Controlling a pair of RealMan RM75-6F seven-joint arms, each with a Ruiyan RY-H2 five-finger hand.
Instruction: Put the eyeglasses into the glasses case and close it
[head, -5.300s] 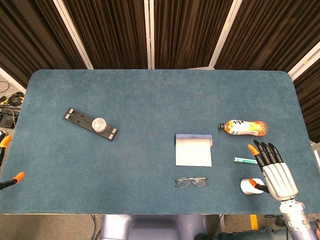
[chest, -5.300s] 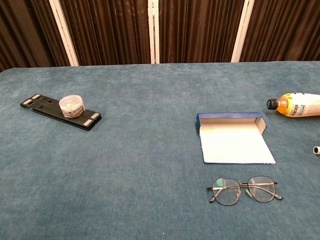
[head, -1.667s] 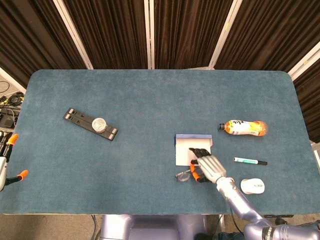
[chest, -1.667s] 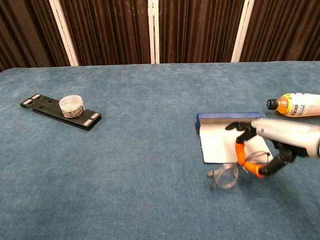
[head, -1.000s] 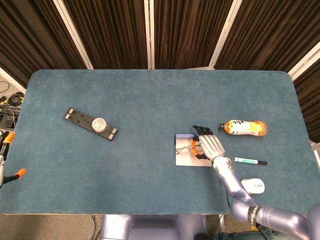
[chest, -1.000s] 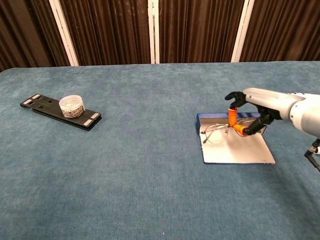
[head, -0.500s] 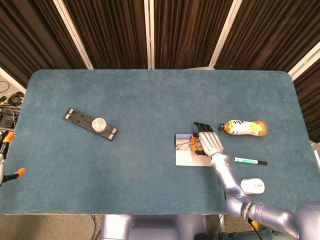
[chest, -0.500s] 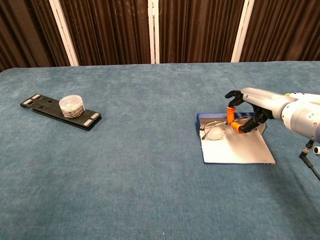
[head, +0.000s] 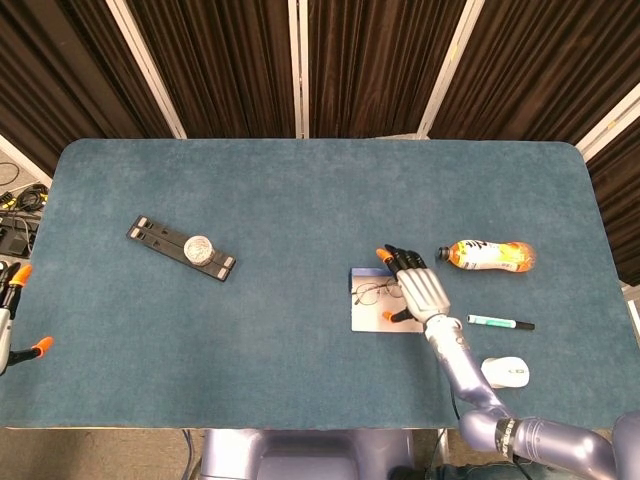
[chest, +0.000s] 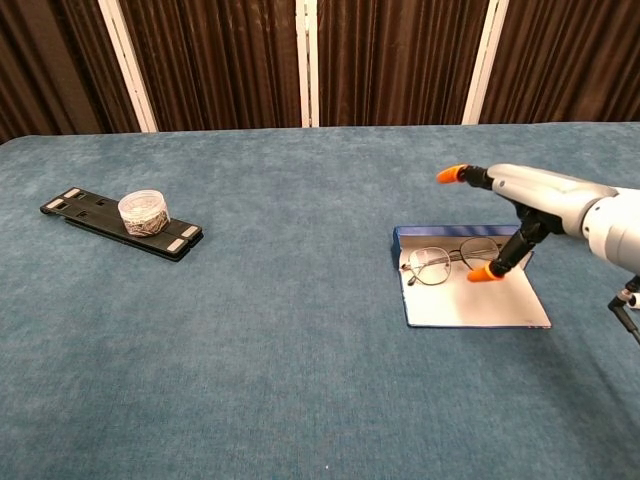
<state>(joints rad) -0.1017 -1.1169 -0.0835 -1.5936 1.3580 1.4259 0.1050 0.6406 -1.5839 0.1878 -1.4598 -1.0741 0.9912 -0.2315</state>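
Note:
The open glasses case (head: 372, 316) (chest: 475, 300) lies flat at centre right, white inside with a blue back wall. The thin-framed eyeglasses (head: 368, 293) (chest: 432, 264) rest in it near that wall. My right hand (head: 416, 286) (chest: 520, 215) hovers over the right part of the case with fingers spread apart, holding nothing. Its orange fingertips (chest: 484, 274) stand just clear of the frame. My left hand (head: 10, 300) shows only as orange-tipped fingers at the far left edge of the head view, off the table.
An orange drink bottle (head: 488, 255) lies right of the case. A green pen (head: 498, 322) and a white mouse (head: 504, 371) sit further right and nearer. A black tray (head: 180, 247) (chest: 120, 223) with a small jar stands at the left.
My right hand has let go of the eyeglasses; its fingers have spread wide. The glasses now lie in the case instead of hanging from the pinch.

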